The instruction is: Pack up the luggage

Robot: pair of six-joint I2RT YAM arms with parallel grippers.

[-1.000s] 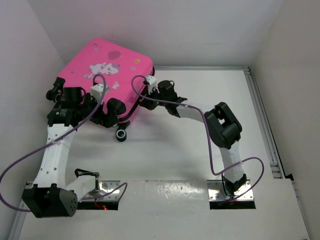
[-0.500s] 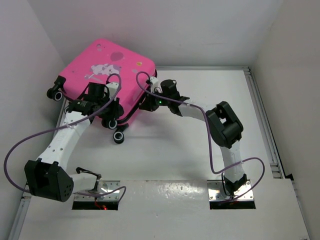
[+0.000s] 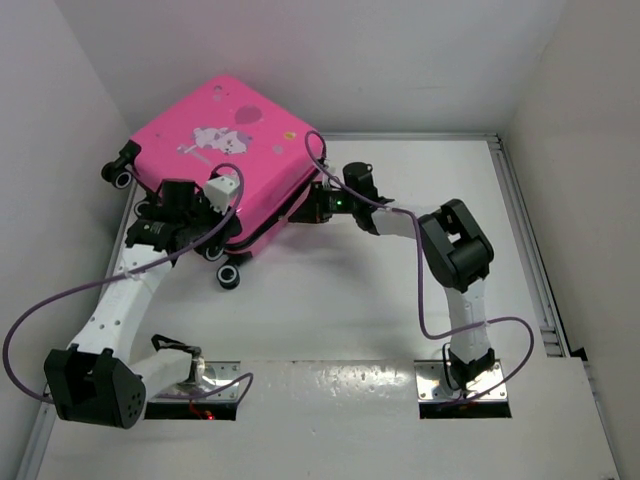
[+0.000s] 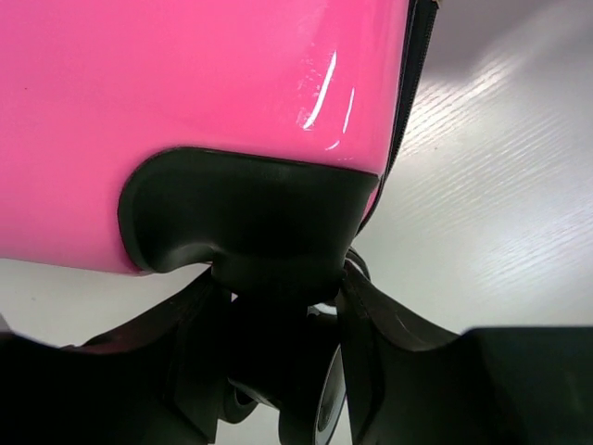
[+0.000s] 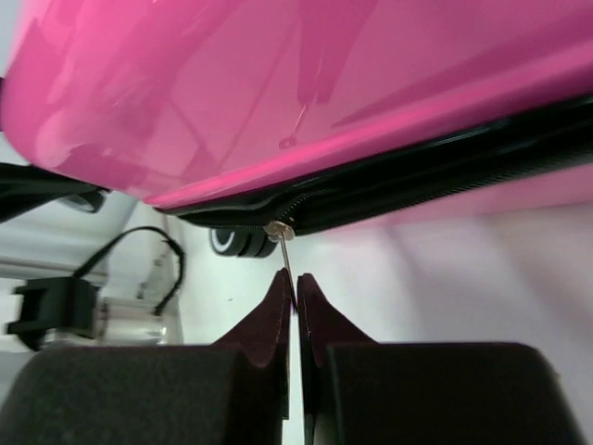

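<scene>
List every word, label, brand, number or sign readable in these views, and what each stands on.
No readable text in any view.
On the bright pink hard-shell suitcase: only a white cartoon animal print and small coloured marks, too small to show letters.
On the thin metal zipper pull in the right claw: no marking visible.

No writing, brand, number or sign can be read in any view; the luggage (image 3: 265, 165) carries only a white cartoon print (image 3: 213, 135) on its pink lid, and the small marks beside it are too tiny to tell as letters
</scene>
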